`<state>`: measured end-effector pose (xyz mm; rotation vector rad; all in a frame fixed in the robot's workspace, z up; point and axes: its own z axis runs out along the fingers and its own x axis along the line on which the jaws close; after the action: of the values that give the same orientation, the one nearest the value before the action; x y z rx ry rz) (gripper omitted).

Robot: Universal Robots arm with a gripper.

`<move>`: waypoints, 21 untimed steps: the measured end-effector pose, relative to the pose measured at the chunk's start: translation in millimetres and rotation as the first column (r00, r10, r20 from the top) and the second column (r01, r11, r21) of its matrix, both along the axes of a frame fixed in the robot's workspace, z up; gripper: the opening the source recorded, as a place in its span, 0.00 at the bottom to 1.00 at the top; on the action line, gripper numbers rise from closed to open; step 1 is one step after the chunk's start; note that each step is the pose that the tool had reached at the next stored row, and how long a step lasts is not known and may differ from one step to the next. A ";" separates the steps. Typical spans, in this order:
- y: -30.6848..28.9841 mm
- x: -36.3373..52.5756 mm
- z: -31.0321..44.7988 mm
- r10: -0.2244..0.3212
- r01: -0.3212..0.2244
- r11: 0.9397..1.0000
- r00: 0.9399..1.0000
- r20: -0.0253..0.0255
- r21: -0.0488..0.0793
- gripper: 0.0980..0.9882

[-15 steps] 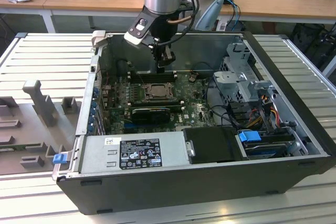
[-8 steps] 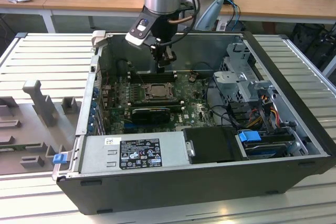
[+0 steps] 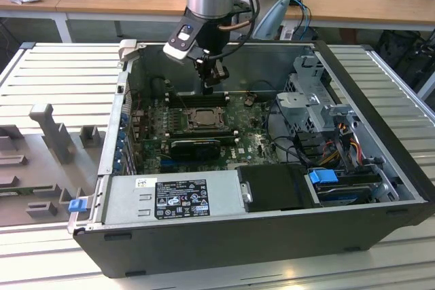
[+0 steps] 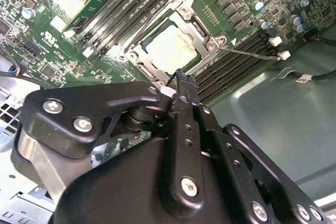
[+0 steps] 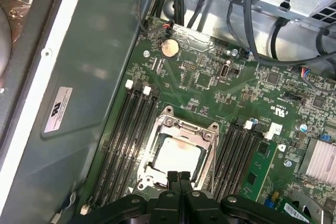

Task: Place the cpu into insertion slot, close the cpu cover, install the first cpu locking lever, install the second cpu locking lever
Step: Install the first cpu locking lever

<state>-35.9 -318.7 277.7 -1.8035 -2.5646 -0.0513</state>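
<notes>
Gripper (image 5: 178, 176) pressed together, empty, at cpu cover (image 5: 187, 129) edge, cpu (image 5: 177, 155) in its window

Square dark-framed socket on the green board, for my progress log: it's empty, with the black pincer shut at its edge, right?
Not empty: the first wrist view shows the pale silvery square cpu seated in the square dark-framed socket. The black pincer is shut at its edge.
</notes>
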 end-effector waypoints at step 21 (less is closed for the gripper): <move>0.0 0.0 0.0 0.147 -0.147 0.989 0.989 0.000 0.000 0.01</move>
<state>-35.9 -318.7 277.7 -1.6087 -2.6883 -0.0504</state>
